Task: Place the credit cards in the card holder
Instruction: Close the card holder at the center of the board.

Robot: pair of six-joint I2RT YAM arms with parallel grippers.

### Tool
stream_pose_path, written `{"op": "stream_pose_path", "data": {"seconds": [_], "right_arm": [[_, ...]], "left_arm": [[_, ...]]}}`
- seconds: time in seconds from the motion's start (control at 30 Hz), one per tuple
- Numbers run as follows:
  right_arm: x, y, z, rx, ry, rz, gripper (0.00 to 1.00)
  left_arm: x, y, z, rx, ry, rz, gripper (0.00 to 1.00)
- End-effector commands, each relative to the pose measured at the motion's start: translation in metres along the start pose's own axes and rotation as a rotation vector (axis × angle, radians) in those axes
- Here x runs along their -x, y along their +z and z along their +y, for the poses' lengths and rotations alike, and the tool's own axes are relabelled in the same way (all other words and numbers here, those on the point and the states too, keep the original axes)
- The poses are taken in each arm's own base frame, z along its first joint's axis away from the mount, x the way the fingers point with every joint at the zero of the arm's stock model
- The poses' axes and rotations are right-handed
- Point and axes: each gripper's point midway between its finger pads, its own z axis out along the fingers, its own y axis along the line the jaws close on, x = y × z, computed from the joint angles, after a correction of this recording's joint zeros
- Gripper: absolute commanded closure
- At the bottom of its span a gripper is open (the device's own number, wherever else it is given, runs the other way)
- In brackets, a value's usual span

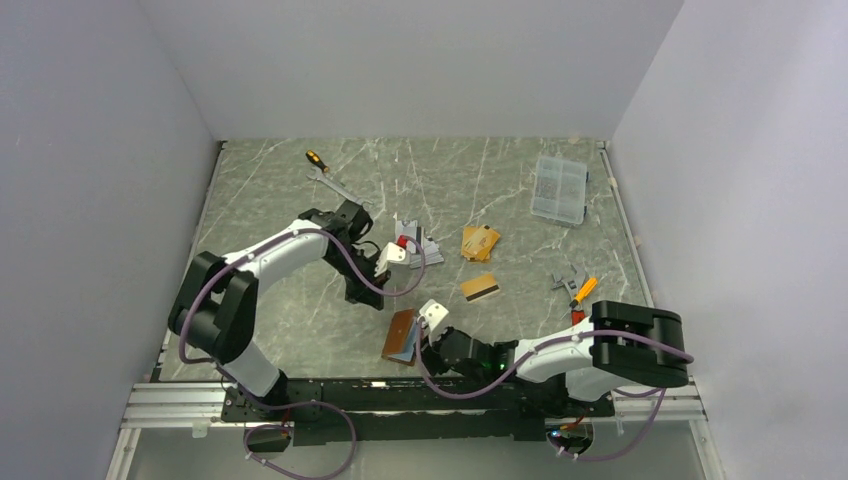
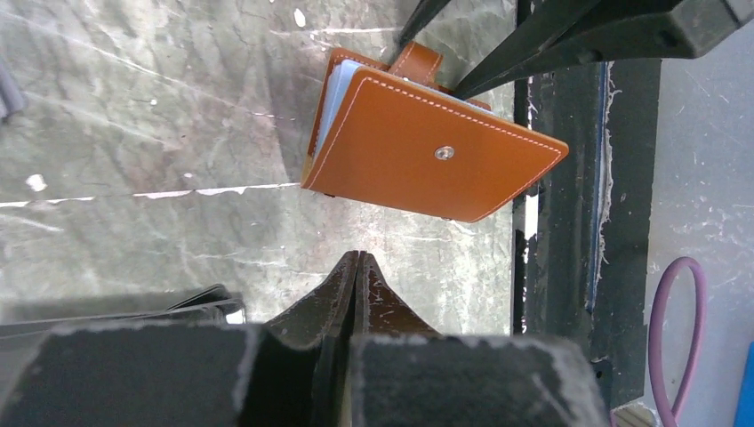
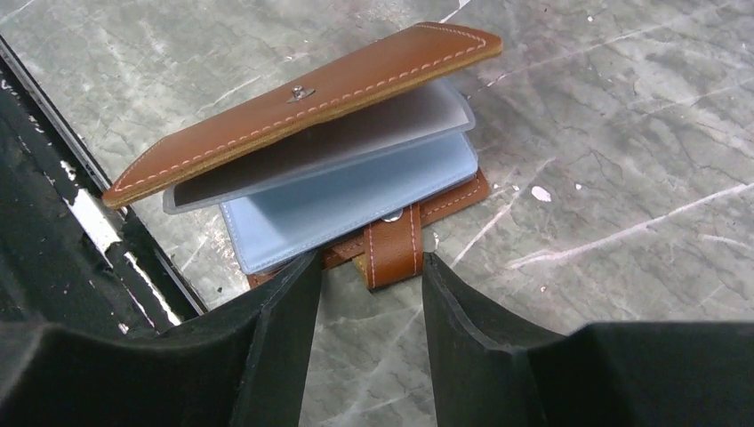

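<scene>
The card holder [image 1: 400,335], a tan-brown wallet, lies near the table's front edge. In the right wrist view its cover [image 3: 302,98] stands partly raised over pale clear sleeves [image 3: 356,191]. My right gripper [image 3: 369,261] is open, low at the wallet's strap [image 3: 393,249], with a fingertip on each side of it; it also shows in the top view [image 1: 427,348]. My left gripper [image 2: 357,258] is shut and empty, a short way from the wallet [image 2: 427,147]. Gold-orange credit cards [image 1: 480,242], one with a dark stripe [image 1: 480,287], and silver-grey cards [image 1: 418,247] lie mid-table.
A clear plastic box [image 1: 560,188] stands at the back right. A wrench and screwdriver [image 1: 325,172] lie at the back left, orange-handled pliers [image 1: 578,290] at the right. A dark flat thing [image 2: 191,307] lies beside my left fingers. The black front rail [image 2: 569,222] runs just in front of the wallet.
</scene>
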Motion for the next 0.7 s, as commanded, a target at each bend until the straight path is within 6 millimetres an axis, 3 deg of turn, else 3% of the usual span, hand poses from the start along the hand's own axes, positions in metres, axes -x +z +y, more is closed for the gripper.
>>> {"op": "stream_pose_path", "data": {"seconds": [0.0,0.13,0.23,0.33,0.67], "right_arm": [[0.016,0.007,0.004,-0.001,-0.035,-0.038,0.55],[0.021,0.010,0.002,-0.016,-0.040,-0.060,0.70],[0.018,0.013,-0.001,-0.042,-0.039,-0.044,0.87],[0.021,0.013,-0.007,-0.085,-0.021,-0.060,0.93],[0.043,0.002,-0.023,-0.157,0.177,-0.209,1.00]], "left_arm": [[0.024,-0.019,-0.004,0.041,0.063,-0.068,0.94],[0.025,-0.015,-0.006,0.050,0.080,-0.075,0.84],[0.020,-0.001,-0.009,0.052,0.120,-0.043,0.66],[0.017,0.011,-0.013,0.043,0.154,-0.024,0.54],[0.008,0.030,-0.017,0.007,0.207,0.017,0.58]]}}
